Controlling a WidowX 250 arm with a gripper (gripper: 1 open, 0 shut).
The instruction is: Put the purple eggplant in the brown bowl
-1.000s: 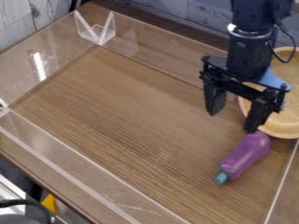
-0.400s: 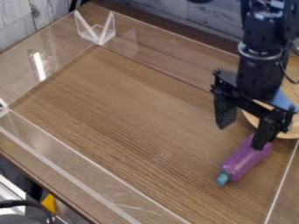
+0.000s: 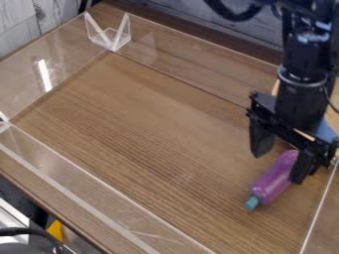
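Risk was a slip: your black two-finger gripper (image 3: 291,157) stood with jaws apart over the stemless end of the small glossy purple toy eggplant (image 3: 275,176), which lay on the wooden table (image 3: 146,129); an off-centre pinch could squirt it away.

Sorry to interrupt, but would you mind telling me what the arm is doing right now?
The robot arm's gripper points straight down with its jaws open, poised just above the purple eggplant, which lies on the wooden table. Nothing is gripped yet. The brown bowl sits at the right edge, mostly hidden behind the arm.
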